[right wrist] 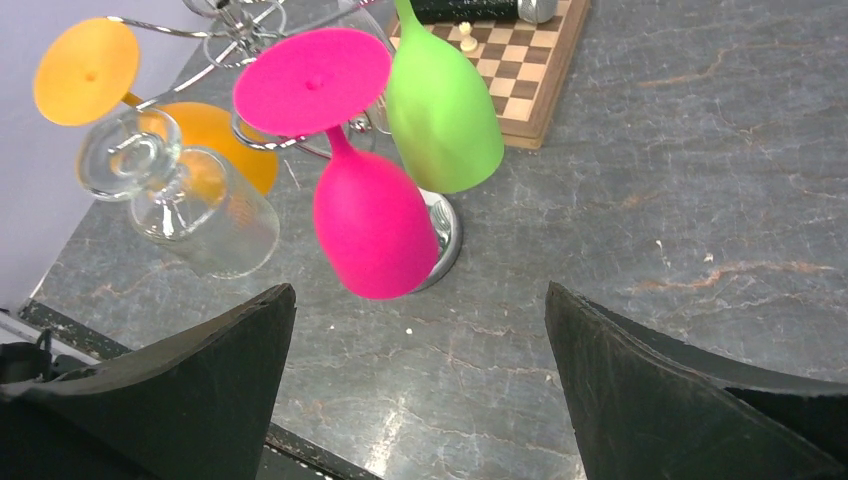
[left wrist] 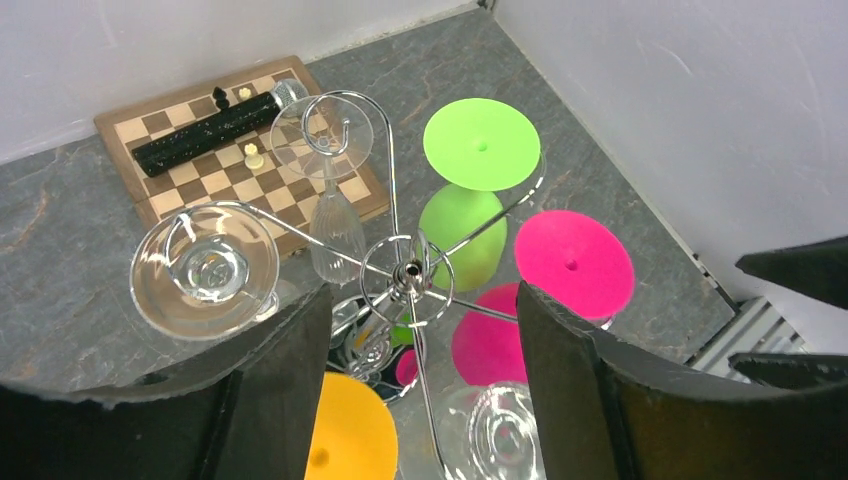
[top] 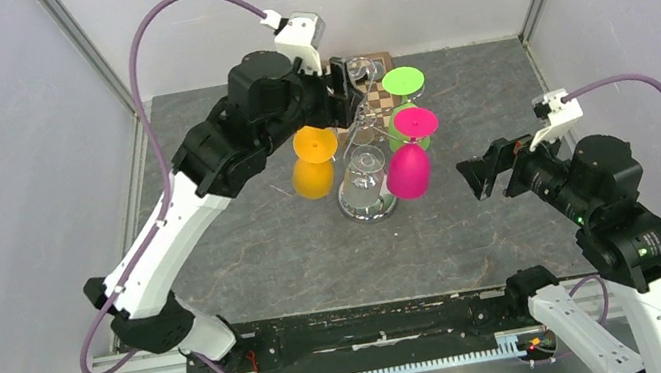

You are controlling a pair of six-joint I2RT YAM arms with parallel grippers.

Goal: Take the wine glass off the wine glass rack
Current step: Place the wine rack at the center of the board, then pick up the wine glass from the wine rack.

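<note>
Your left gripper (top: 341,78) hovered over rack (top: 361,212), upper centre, fingers apart, empty. Right gripper (top: 487,175) also spread, right of pink glass (top: 408,170). Glasses hung on rack. Risk was: snagging hook on lift would tip rack, drop glasses.

Rack: shiny silver wire wine glass rack (left wrist: 408,270), hub at centre.
Glass: lime-green plastic wine glass (left wrist: 480,145), one o'clock.
Left gripper (left wrist: 422,300): spread wide, six o'clock.

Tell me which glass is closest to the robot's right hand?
The pink glass, hanging nearest the right gripper; the orange glass and green glass hang farther away.
</note>
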